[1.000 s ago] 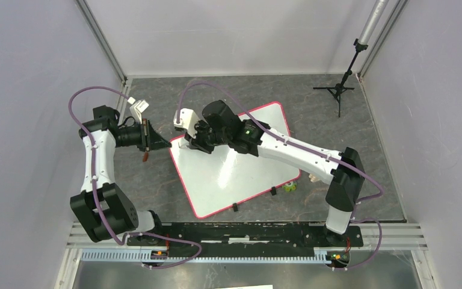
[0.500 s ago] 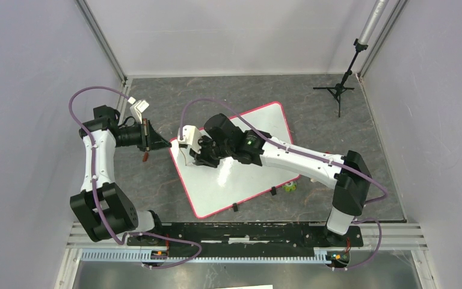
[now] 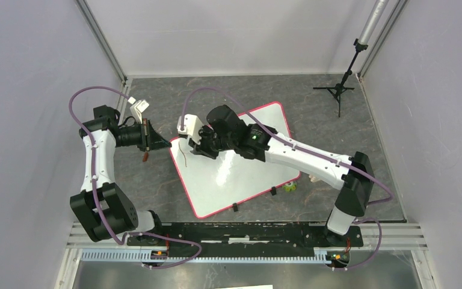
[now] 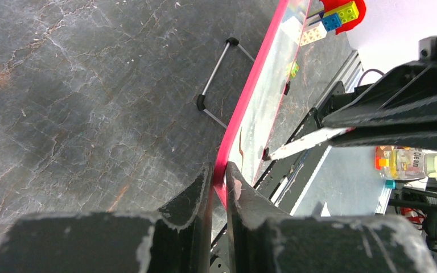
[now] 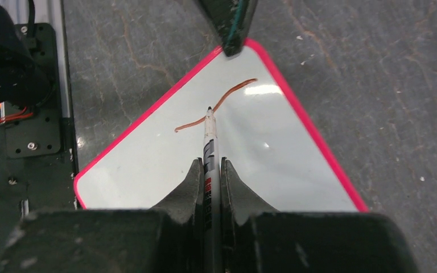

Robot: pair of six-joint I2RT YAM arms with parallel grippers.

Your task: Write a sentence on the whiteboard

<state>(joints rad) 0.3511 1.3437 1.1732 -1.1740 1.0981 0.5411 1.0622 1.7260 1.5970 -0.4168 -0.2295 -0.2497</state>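
The whiteboard (image 3: 240, 171), glossy white with a red-pink border, lies tilted on the dark table. My left gripper (image 3: 159, 143) is shut on its left corner; in the left wrist view the gripper (image 4: 219, 169) clamps the red edge (image 4: 244, 108). My right gripper (image 3: 187, 139) is shut on a marker (image 5: 209, 149) over that same corner. The marker tip sits at the sentence (image 5: 227, 94), which is only one thin reddish-brown curved stroke, also visible in the top view (image 3: 183, 158). I cannot tell whether the tip touches the board (image 5: 262, 165).
Two small black clips (image 3: 272, 192) sit on the board's near edge, with a green toy (image 3: 290, 187) beside them. A black tripod (image 3: 337, 90) stands at the back right. A metal rail (image 3: 240, 232) runs along the near edge. Walls close in both sides.
My right gripper swept towards the near side with the marker, then back up to the board's left corner. A thin stroke has appeared there. The left arm has not moved.
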